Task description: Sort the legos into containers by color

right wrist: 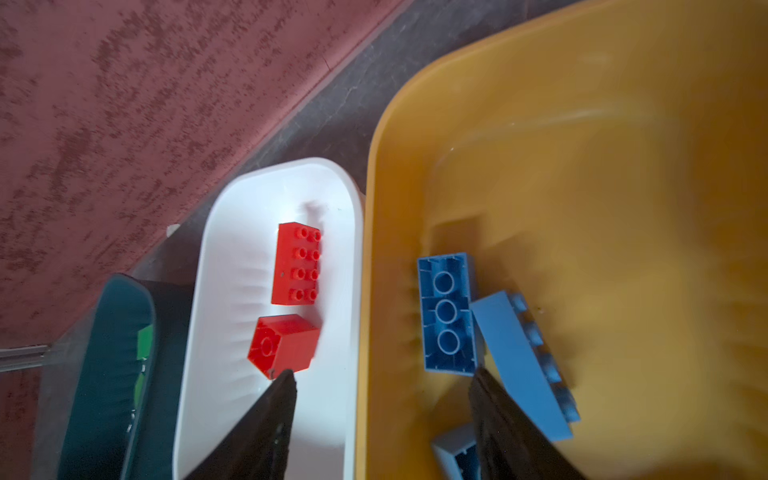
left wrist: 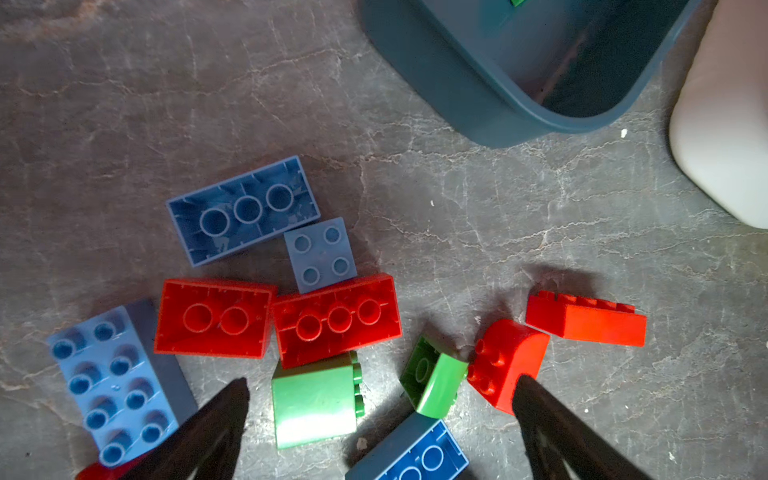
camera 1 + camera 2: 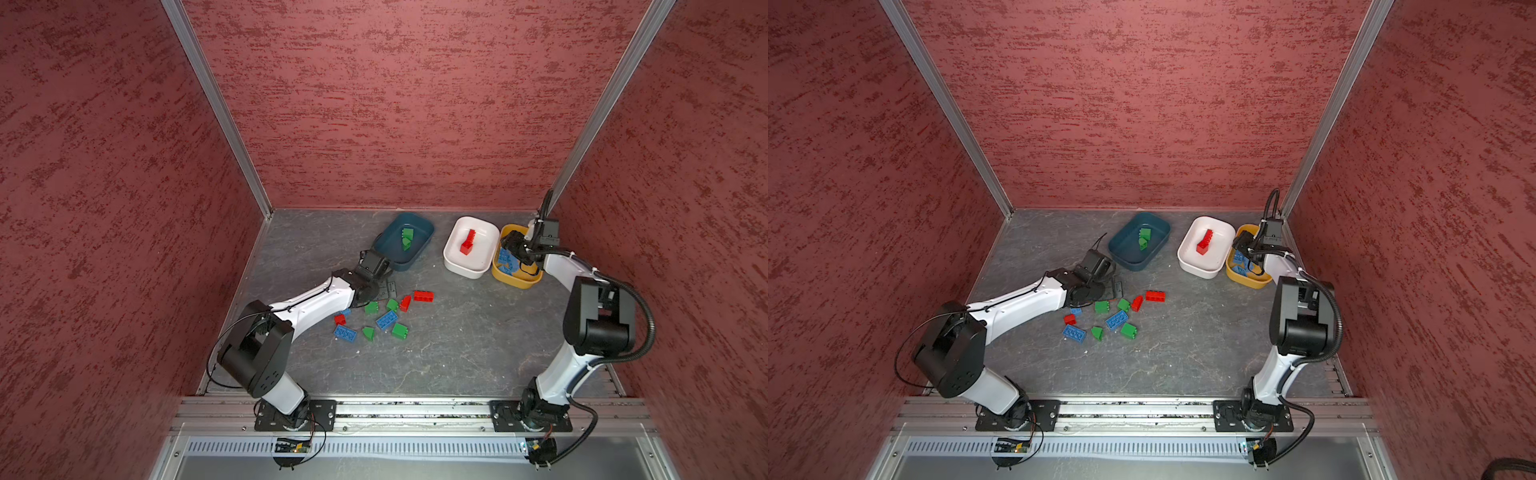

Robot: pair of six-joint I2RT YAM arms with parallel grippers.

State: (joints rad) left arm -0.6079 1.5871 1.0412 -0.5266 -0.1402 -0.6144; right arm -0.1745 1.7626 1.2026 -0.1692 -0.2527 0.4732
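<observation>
**Left gripper** (image 2: 380, 392): jaws spread wide, nothing between them. It hangs over the loose legos (image 3: 386, 320) on the table (image 3: 457, 353).
- Under the gap: a green brick (image 2: 313, 401) and a tipped green brick (image 2: 434, 380). A dark blue brick (image 2: 415, 453) lies nearer the wrist.
- One fingertip (image 2: 528, 390) overlaps the edge of a rounded red brick (image 2: 509, 357). Whether they touch, cannot tell.
- Farther out: two upturned red bricks (image 2: 336, 320) lie side by side and touching. A pale square (image 2: 320, 253) sits against them, and an upturned blue brick (image 2: 243, 210) lies beyond it.
- A pale eight-stud brick (image 2: 116, 382) sits by the other finger. A long red brick (image 2: 586, 320) is just past the rounded one.
- Beyond the pile: the teal tub (image 2: 457, 95), with green pieces (image 3: 406, 237) inside. The white tub (image 2: 723, 124) stands near it.

**Right gripper** (image 1: 382, 374): jaws parted, nothing held.
- It sits above the spot where the white tub stands just beside the yellow tub (image 1: 582, 104), at the back right corner of the table. One finger is over each tub.
- Yellow tub: three blues (image 1: 446, 311). One is upturned, one lies on its side against the first, and one is partly hidden by a finger.
- White tub: two reds (image 1: 297, 264), one on its side and one tipped over.
</observation>
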